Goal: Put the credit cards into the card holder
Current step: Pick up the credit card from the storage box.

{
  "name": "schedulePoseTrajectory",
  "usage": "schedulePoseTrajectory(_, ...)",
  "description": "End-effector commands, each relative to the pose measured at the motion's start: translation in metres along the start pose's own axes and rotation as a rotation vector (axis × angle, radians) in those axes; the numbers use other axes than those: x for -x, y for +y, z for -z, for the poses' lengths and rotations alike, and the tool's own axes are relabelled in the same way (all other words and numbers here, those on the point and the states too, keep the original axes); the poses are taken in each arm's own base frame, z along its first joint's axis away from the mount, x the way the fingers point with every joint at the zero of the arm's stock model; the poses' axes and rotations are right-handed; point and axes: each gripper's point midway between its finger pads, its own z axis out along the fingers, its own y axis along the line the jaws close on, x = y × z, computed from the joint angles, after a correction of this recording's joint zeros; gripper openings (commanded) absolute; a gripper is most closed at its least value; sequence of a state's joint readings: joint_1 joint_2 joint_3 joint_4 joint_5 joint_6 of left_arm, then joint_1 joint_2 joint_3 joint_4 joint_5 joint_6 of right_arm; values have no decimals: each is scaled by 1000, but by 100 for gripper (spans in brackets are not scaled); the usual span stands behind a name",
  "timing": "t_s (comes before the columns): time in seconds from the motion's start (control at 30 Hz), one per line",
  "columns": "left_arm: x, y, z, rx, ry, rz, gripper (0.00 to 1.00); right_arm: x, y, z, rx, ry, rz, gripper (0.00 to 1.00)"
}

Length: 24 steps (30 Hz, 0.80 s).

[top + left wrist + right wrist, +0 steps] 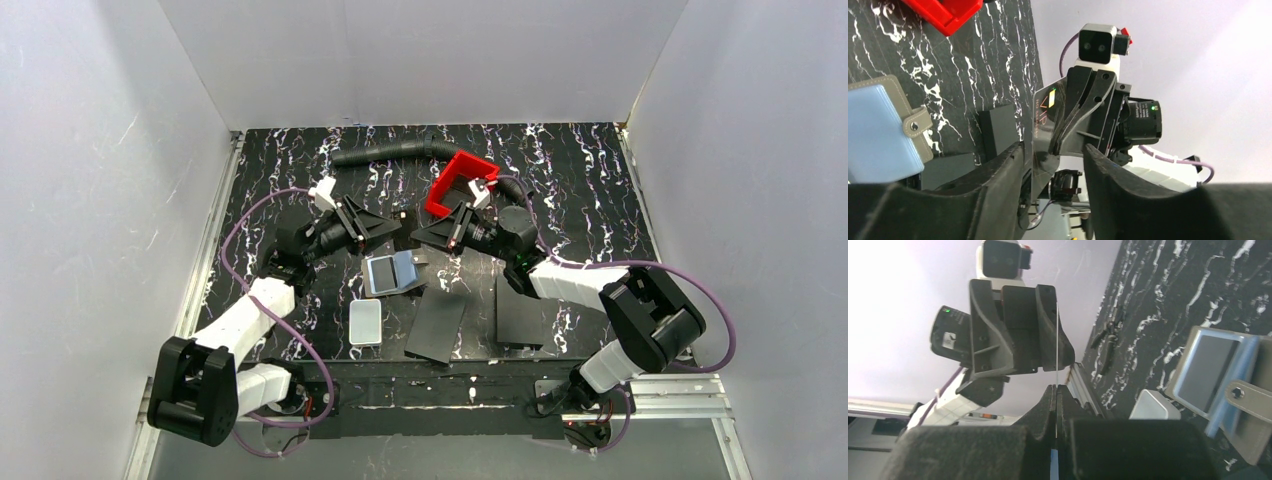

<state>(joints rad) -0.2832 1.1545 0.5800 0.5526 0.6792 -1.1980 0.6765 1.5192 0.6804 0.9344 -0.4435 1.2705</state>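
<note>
Right gripper [1055,390] jaws are pressed together on one credit card [1042,125], which is held in the air over the table [590,180]. Left gripper [1054,152] fingers stand spread, with the card's free end between them. The card holder [393,272] lies open on the table beneath both grippers.
</note>
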Motion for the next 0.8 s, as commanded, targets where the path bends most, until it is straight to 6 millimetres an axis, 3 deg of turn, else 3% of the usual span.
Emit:
schedulePoseTrajectory(0.0,-4,14,5,65,4,-18,49,5,6,2,-27,-18,75,1)
schedulePoseTrajectory(0.23,-16,56,22,288,17,-32,55,9,-32,22,-213,-33,117,1)
schedulePoseTrajectory(0.4,-14,100,52,633,30,-43,57,5,-58,34,-357,42,178,1)
schedulePoseTrajectory(0.77,-29,119,32,779,201,-157,54,-16,-79,38,-417,219,223,1)
